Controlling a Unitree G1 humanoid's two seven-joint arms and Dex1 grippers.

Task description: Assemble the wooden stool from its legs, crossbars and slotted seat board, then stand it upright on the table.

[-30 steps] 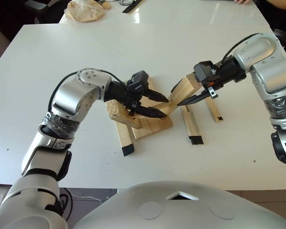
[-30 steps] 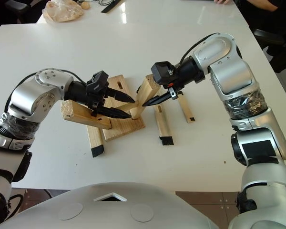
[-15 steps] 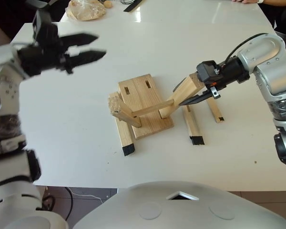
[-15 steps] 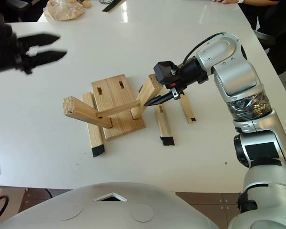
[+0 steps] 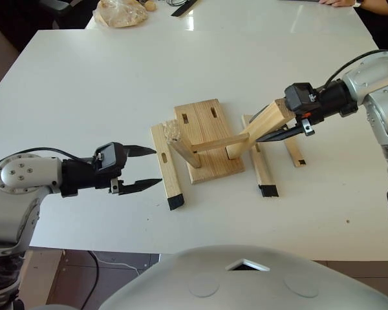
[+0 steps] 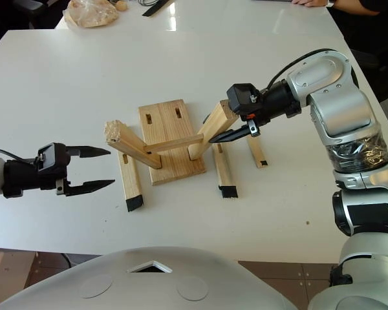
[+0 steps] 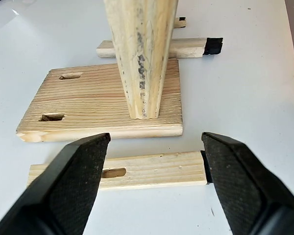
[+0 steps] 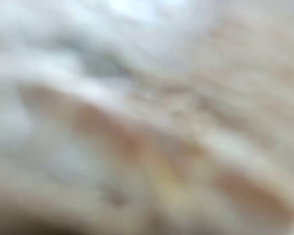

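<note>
The slotted seat board (image 5: 210, 139) lies flat mid-table. Over it tilts a frame of two legs joined by a crossbar (image 5: 215, 143). Its left leg (image 5: 179, 146) rests on the board. My right gripper (image 5: 286, 126) is shut on its right leg (image 5: 264, 123); the right wrist view has blurred wood right against the lens. Loose legs with black tips lie on the table: one left of the board (image 5: 166, 171), two to its right (image 5: 259, 169) (image 5: 293, 152). My left gripper (image 5: 142, 168) hovers open near the front left, short of the slotted loose leg (image 7: 137, 171), holding nothing.
A plastic bag (image 5: 119, 13) and a dark object (image 5: 181, 8) lie at the table's far edge. The white table (image 5: 84, 84) has bare room on the left and in front of the parts.
My left arm let go of the frame, swung up to the far left, then came down low at the front left, open. The right gripper kept its hold on the leg.
</note>
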